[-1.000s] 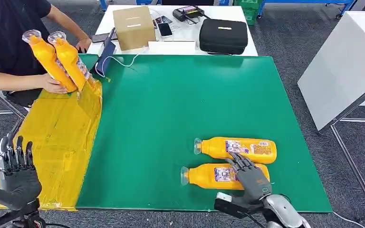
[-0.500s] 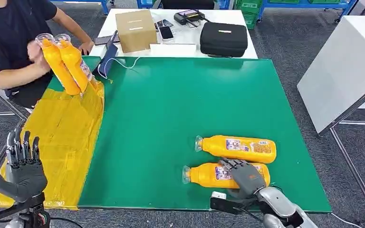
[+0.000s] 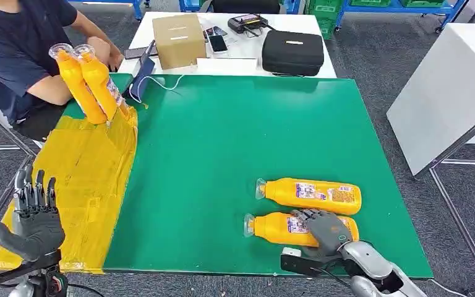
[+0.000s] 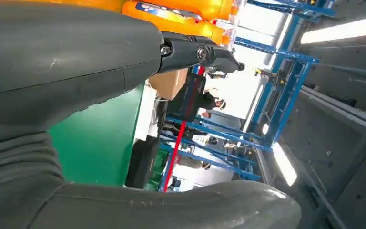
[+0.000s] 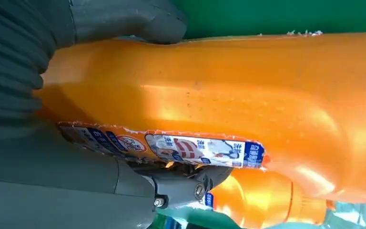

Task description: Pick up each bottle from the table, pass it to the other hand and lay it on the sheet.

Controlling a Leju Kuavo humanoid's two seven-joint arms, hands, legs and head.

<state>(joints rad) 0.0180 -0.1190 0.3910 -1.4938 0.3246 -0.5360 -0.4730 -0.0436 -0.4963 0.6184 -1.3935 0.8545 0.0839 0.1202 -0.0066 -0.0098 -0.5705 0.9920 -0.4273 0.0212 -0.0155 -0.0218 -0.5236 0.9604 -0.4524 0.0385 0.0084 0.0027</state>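
Gripping the near orange plastic bottle [image 3: 297, 228] on the green bench [image 3: 235, 136], right hand [image 3: 325, 229] fingers wrap its body; close firmly before lifting. Left hand [image 3: 34, 216] waits, fingers spread, empty.

You can't read any text here: the printed labels on the orange plastic bottles [image 3: 310, 195] [image 5: 219, 109] show blue and white blocks, but the lettering is too small and blurred.
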